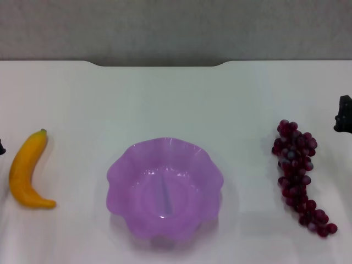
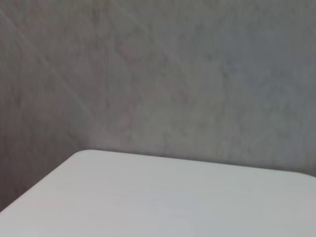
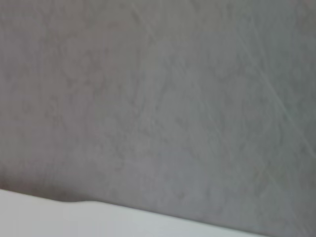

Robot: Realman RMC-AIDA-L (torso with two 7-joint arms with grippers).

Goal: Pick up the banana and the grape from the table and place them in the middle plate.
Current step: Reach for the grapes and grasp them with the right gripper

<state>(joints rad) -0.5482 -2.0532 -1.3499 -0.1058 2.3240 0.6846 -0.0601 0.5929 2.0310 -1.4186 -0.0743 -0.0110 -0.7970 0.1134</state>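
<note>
The banana [image 1: 25, 171] lies on the white table [image 1: 176, 99] at the left, stem tip pointing away from me. The grape bunch [image 1: 298, 175] lies at the right, running from far to near. The light purple scalloped plate [image 1: 165, 188] sits between them, near the front, with nothing in it. A black bit of my right gripper [image 1: 344, 114] shows at the right edge, beyond and right of the grapes. A black sliver of my left gripper [image 1: 1, 147] shows at the left edge, just left of the banana. Neither wrist view shows any fingers.
The table's far edge has a notch [image 1: 160, 64] with a grey wall behind it. The left wrist view shows a table corner [image 2: 84, 158] and the wall. The right wrist view shows the table edge [image 3: 74, 212] and the wall.
</note>
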